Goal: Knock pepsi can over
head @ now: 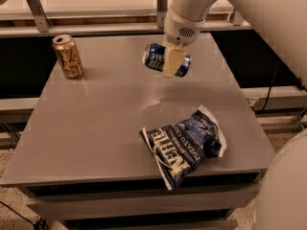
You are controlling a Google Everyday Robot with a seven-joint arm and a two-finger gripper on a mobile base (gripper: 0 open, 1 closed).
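The pepsi can (156,58) is dark blue with white markings. It lies sideways in the air above the middle rear of the grey table (96,123), silver top pointing left. My gripper (172,61) is shut on the pepsi can, with a cream fingertip (171,62) across its front. The white arm reaches down from the top right.
A gold-orange can (68,56) stands upright at the table's rear left. A dark blue chip bag (184,145) lies at the front right, near the edge. A metal rail and frame run behind the table.
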